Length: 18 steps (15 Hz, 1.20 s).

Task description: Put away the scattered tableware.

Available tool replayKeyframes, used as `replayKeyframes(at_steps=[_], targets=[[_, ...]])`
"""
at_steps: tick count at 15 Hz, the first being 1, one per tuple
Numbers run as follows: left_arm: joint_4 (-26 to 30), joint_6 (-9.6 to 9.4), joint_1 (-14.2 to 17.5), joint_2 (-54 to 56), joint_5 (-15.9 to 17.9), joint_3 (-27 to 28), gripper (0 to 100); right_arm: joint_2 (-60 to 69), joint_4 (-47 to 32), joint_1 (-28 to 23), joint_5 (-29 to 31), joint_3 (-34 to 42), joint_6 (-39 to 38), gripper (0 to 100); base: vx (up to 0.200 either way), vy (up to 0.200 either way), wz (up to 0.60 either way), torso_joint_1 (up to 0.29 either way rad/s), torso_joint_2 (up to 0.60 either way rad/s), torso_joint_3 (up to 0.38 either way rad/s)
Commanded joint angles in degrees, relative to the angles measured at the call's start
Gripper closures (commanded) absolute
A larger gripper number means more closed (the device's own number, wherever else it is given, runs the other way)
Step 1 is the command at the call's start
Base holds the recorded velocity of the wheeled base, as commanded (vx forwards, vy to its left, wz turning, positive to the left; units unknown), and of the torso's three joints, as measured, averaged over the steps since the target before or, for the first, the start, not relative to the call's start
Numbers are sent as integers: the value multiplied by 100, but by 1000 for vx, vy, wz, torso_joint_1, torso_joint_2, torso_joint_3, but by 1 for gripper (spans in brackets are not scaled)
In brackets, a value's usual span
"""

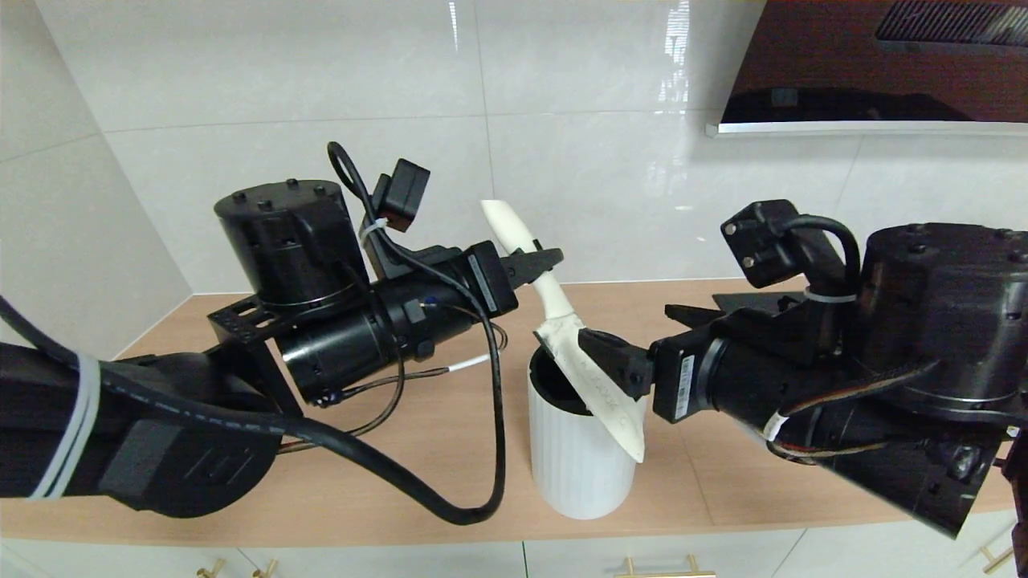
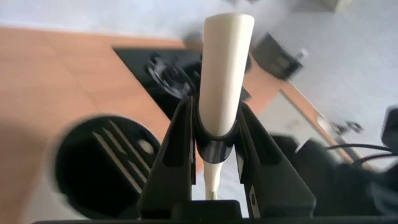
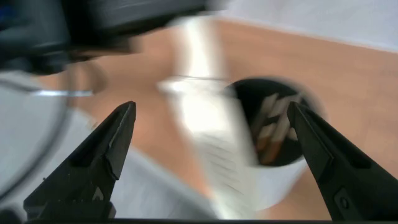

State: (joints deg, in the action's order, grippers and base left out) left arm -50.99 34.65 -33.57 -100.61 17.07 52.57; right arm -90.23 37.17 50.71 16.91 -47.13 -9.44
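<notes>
Left gripper (image 1: 540, 267) is clamping shut around the cream handle of the white-bladed kitchen knife (image 1: 617, 421), holding it slanted with the blade crossing the rim of the white ribbed cylindrical utensil holder (image 1: 580, 474) that's sitting on the light wooden countertop (image 1: 401, 449). Right gripper (image 3: 211, 109) is hovering right by the blade, fingers spread wide and gripping nothing. A few pale strips (image 3: 270, 134) are visible inside the holder.

Glossy white wall tiles (image 1: 602, 80) rise behind a light wooden table (image 1: 401, 449) and catch bright streaks of light. A dark range hood (image 1: 883, 64) hangs to the right. White cabinets (image 1: 482, 562) with brass handles (image 1: 662, 571) sit below the table's edge. A black cooktop (image 2: 140, 59) is set into the table.
</notes>
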Motion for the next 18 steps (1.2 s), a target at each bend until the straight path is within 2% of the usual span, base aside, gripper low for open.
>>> replayKeyframes(at_steps=[1, 4, 6, 8, 10, 12, 13, 14, 18], targets=[[-7, -380, 334, 393, -81, -1, 100, 366, 1, -325, -3, 11, 117, 0, 0, 0, 0, 0, 0, 0], [-7, -889, 422, 788, -380, -1, 100, 437, 1, -431, -12, 20, 232, 0, 0, 0, 0, 0, 0, 0], [-16, -1232, 422, 1008, -380, -115, 100, 428, 1, -431, -3, 28, 232, 0, 0, 0, 0, 0, 0, 0], [-288, -1777, 431, 982, -380, -194, 100, 428, 1, -431, -3, 28, 232, 0, 0, 0, 0, 0, 0, 0], [-912, -2445, 422, 797, -327, -405, 100, 428, 1, -439, -3, 28, 232, 0, 0, 0, 0, 0, 0, 0], [-1220, -3113, 334, 657, -327, -598, 100, 419, 1, -439, -3, 37, 232, 0, 0, 0, 0, 0, 0, 0], [-1238, -3218, 228, 657, -327, -651, 100, 419, 1, -439, -3, 37, 232, 0, 0, 0, 0, 0, 0, 0], [-1238, -3245, 123, 665, -327, -686, 100, 419, 1, -439, -3, 37, 232, 0, 0, 0, 0, 0, 0, 0], [-1449, -3254, -106, 542, -336, -704, 100, 410, 1, -439, -3, 46, 232, 0, 0, 0, 0, 0, 0, 0]])
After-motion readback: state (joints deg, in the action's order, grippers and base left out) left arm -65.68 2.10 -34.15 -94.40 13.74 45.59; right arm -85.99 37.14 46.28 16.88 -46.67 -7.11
